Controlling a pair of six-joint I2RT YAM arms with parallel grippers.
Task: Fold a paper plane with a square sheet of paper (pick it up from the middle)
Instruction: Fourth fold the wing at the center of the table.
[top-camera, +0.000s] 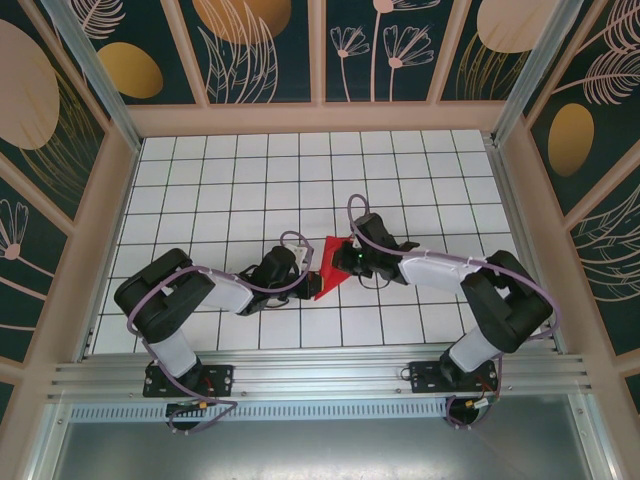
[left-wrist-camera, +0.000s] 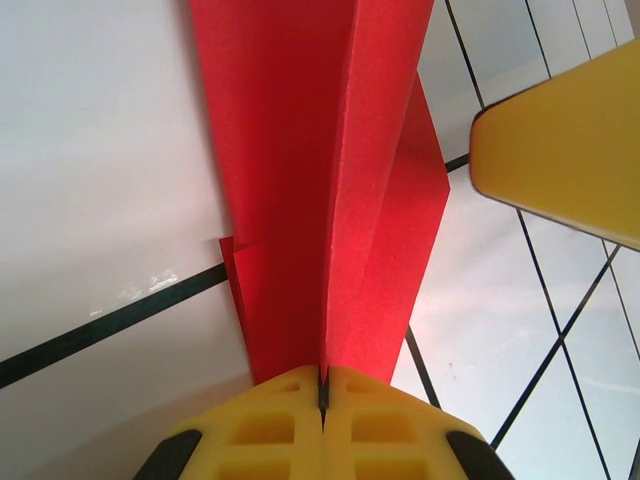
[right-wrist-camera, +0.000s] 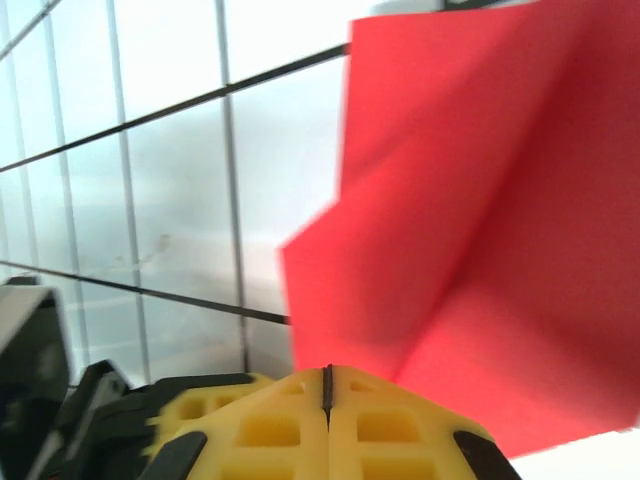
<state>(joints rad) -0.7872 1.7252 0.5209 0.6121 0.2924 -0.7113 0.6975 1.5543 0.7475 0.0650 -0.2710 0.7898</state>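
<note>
The square sheet of paper (top-camera: 322, 283) is folded into a creased bright red wedge, resting on the white grid table between my two grippers. In the left wrist view the red paper (left-wrist-camera: 290, 200) rises from a centre crease, and my left gripper (left-wrist-camera: 323, 375) is shut on that crease. My left gripper (top-camera: 308, 268) is at the paper's left side. My right gripper (top-camera: 347, 262) is at its right side, and its yellow fingers (left-wrist-camera: 560, 150) stand just off the paper's right flap. My right gripper (right-wrist-camera: 327, 372) is shut, with the red paper (right-wrist-camera: 480, 230) right beyond its tips.
The white grid table (top-camera: 250, 190) is boxed in by patterned walls (top-camera: 60, 120) on three sides. An aluminium rail (top-camera: 320, 375) runs along the near edge by both arm bases. Open tiles stretch behind the grippers.
</note>
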